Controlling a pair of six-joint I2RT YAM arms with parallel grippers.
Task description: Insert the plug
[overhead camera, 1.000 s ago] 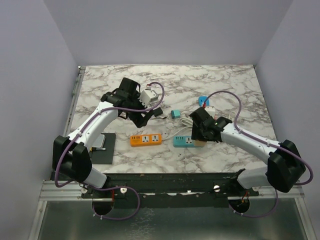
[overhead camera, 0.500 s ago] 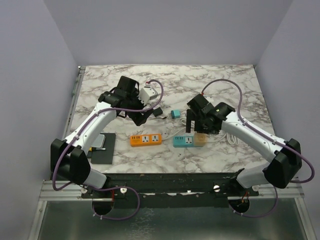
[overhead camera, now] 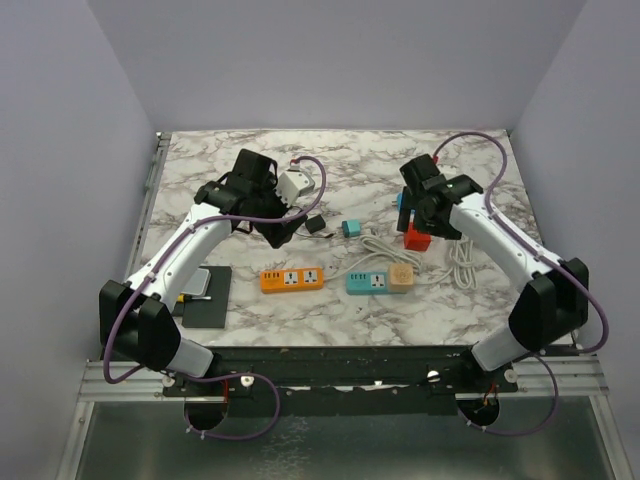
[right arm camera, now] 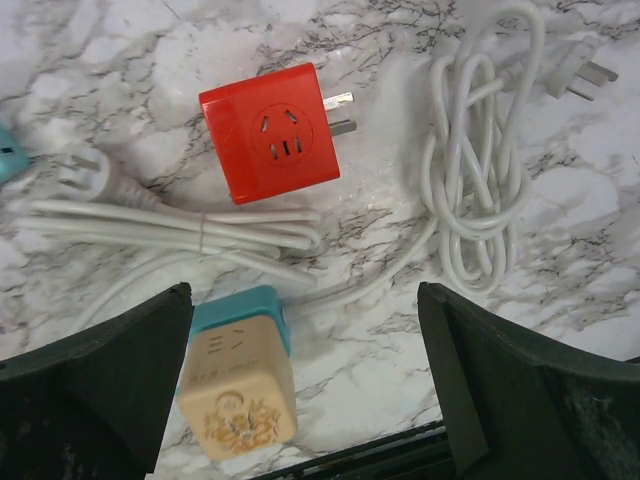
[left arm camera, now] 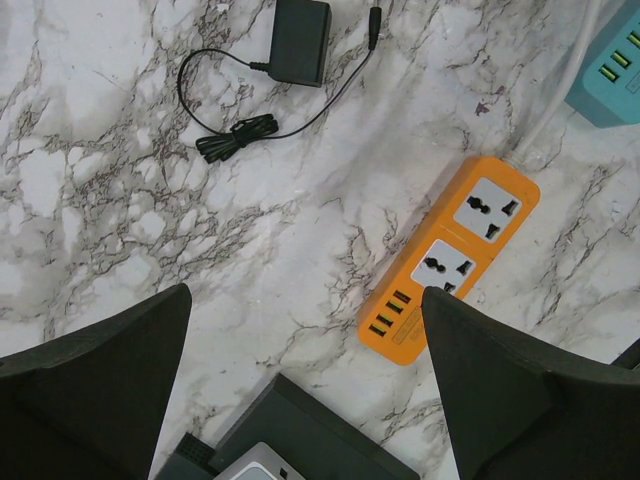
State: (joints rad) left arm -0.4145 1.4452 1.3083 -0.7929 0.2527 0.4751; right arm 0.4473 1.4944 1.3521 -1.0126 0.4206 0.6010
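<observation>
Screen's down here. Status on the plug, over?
Left gripper, right gripper open, empty. Beige cube plug sits on end of teal power strip. Red cube plug lies loose beside coiled white cables.

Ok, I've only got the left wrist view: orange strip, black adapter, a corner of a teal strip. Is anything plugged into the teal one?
Observer: Yes. A beige cube plug sits on the end of the teal strip and looks seated.
Operator: Is the right gripper holding anything?
Observer: No, the right gripper is open and empty.
Operator: Any other plug loose on that side?
Observer: A red cube adapter lies loose with its prongs bare, beside a coiled white cable.
</observation>
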